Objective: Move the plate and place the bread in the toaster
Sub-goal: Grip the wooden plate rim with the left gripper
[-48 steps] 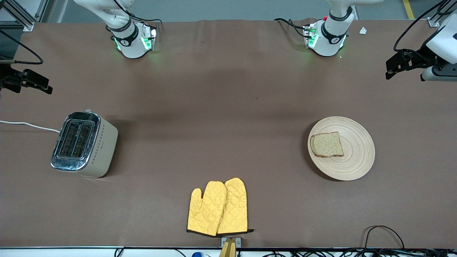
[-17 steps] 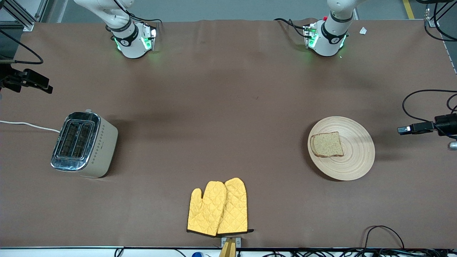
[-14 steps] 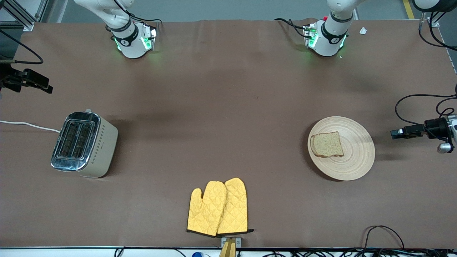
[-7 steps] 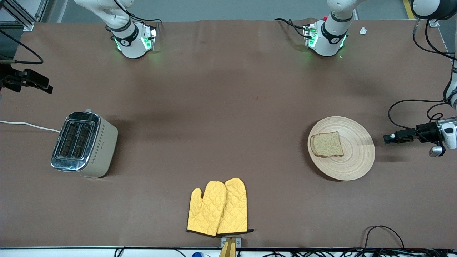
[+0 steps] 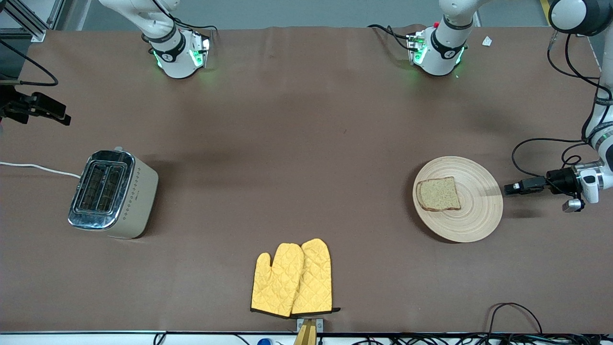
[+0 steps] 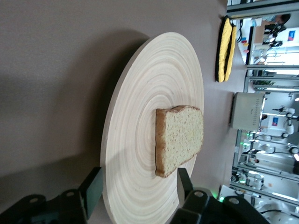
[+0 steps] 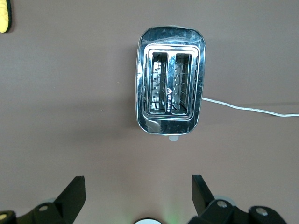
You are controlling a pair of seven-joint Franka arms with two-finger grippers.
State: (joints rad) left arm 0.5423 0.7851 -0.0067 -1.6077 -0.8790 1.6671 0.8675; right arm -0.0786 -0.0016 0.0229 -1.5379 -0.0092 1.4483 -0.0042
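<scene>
A robotics lab: brown-covered bench (image 5: 306,120), aluminium framing (image 5: 28,21) at one corner, loose cables (image 5: 515,314) along the edge.

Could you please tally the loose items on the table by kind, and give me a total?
Plate: 1
Bread slice: 1
Toaster: 1
Yellow oven mitts: 2
Total: 5

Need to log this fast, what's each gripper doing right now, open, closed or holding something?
Left gripper: open, holding nothing, at the plate's rim.
Right gripper: open, holding nothing, waiting over the table beside the toaster.
</scene>
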